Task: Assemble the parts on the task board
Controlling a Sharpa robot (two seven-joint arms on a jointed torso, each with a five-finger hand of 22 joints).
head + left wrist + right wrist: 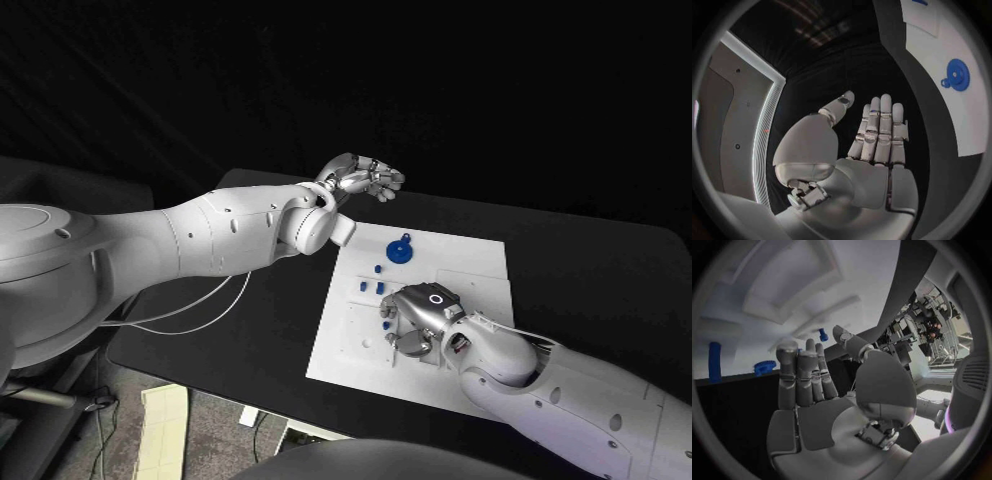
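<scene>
From my station I see the white rectangular task board (476, 262) lying on the black table (606, 260). A round blue disc-shaped part with a small lug (401, 249) sits near the board's far edge. Several small blue pieces (372, 288) stand closer to its middle. My silver left hand (364, 178) is raised beyond the board's far corner, over the table, fingers curled, holding nothing I can make out. My silver right hand (420, 318) rests low over the board's near half, beside the small pieces; whether it touches one I cannot tell.
</scene>
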